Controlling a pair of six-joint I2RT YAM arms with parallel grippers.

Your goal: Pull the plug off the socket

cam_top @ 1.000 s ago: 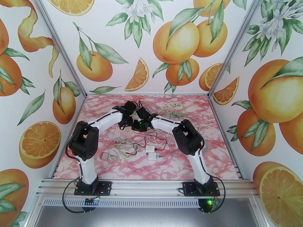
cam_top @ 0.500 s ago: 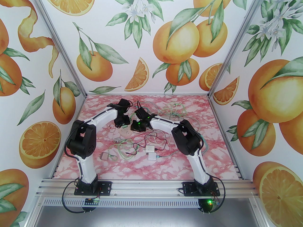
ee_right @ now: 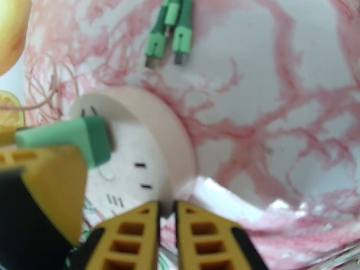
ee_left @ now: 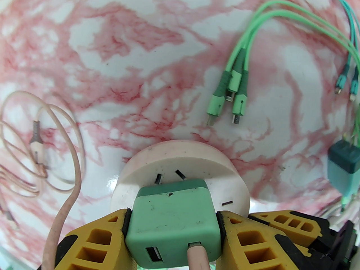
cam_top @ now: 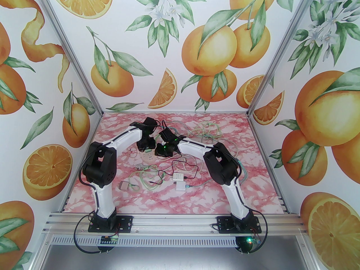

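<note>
A green plug with a pink cable in its USB port stands on the round white socket. My left gripper is shut on the plug's two sides. In the right wrist view the plug sits at the socket's left part, with a thin grey gap under it. My right gripper is shut, its tips against the socket's near rim. From above, both grippers meet over the socket in mid-table: the left gripper and the right gripper.
Green cable connectors lie just beyond the socket and a dark teal charger to its right. White adapters, a grey charger and a red-black wire lie nearer the bases. Tangled cables cover the back right.
The left arm swung a little to the left and back with the plug in its grip. The socket and the right gripper shifted slightly left with it.
</note>
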